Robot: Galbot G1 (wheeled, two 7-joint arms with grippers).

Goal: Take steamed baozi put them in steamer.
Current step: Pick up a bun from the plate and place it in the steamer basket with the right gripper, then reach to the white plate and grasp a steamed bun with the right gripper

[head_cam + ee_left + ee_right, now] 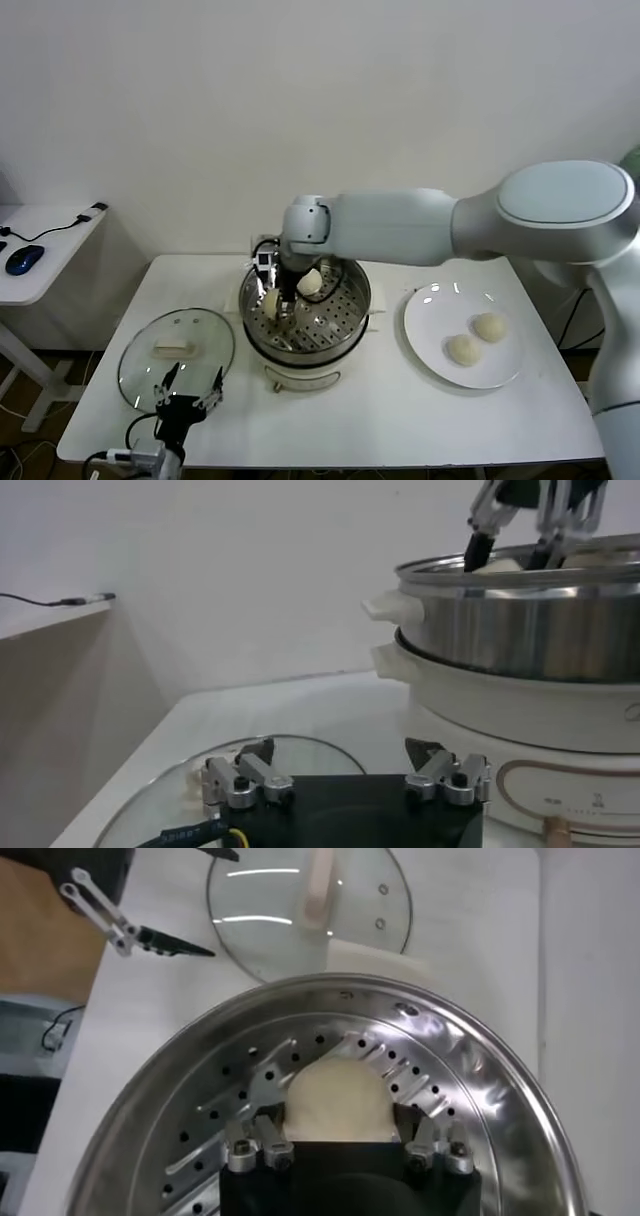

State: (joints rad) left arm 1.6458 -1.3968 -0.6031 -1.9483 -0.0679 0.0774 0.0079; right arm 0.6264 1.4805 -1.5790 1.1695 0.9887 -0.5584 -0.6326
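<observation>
My right claw (288, 297) is down inside the steamer (345, 330), clenched on one of the steamed baozi (337, 1100), holding it right over the perforated tray (can't tell if it's touching down). Another bun (311, 282) sits in there just beside my fingers. Two more buns (463, 349) wait on the white plate (430, 340), right of the steamer on the counter (380, 420). My left claw (187, 393) idles near the counter's front edge, fingers spread wide, right at the glass lid (145, 350) lying left of the steamer.
</observation>
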